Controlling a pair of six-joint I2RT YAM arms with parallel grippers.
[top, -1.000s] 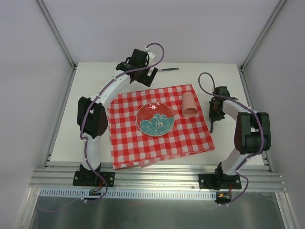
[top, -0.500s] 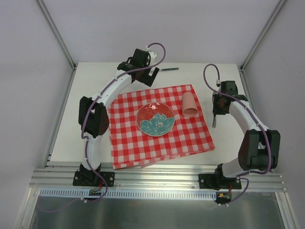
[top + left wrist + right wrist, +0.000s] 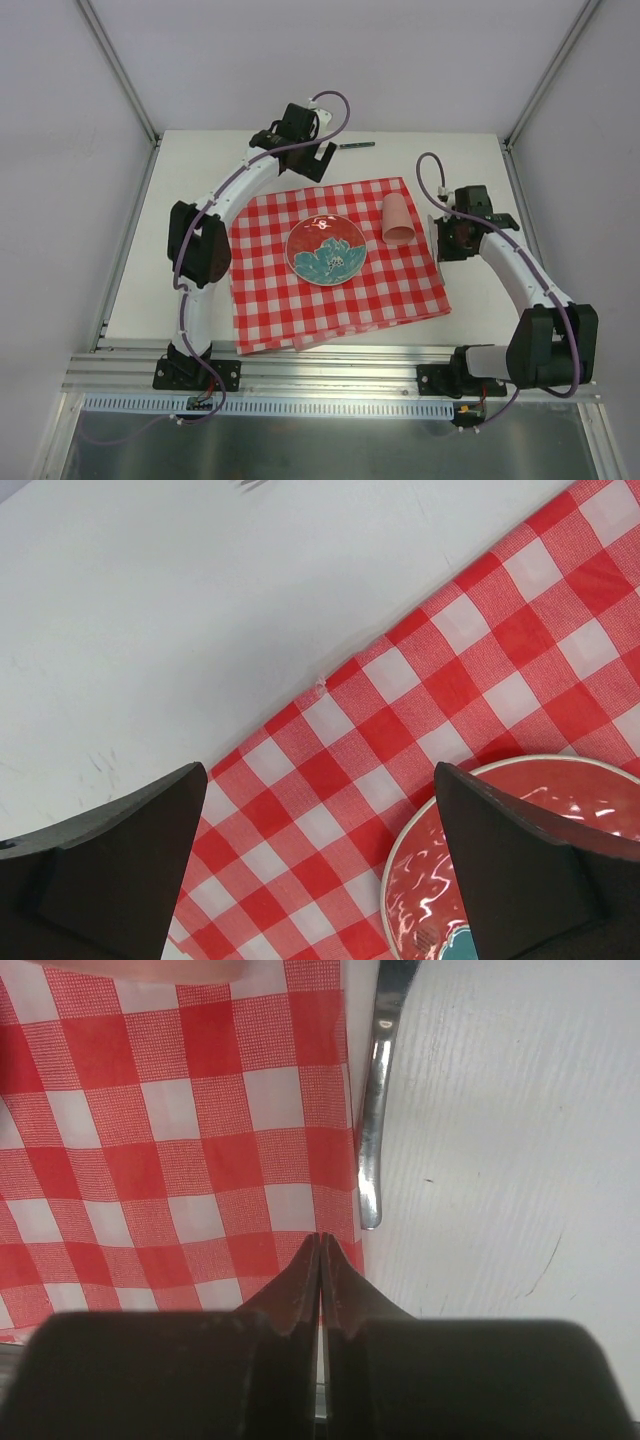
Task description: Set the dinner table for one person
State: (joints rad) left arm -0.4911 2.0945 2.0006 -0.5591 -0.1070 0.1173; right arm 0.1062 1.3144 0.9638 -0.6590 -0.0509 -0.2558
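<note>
Lying just ahead of the right gripper, the metal utensil ran along the edge of the checked cloth. That gripper was pressed together, empty; the left gripper stood spread.

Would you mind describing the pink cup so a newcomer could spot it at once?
Find the red-and-white checked cloth on the white table. Near its far right corner, beside the red-and-teal plate, is the pink cup. It alone is plain, pale pink.

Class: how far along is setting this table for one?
Done: checked cloth spread on the dinner table, plate centred on it, pink cup beside the plate. In hand: nothing; right claw shut, empty, near a metal utensil lying along the cloth's edge. Left claw open, empty. Left: probably placing cutlery.
</note>
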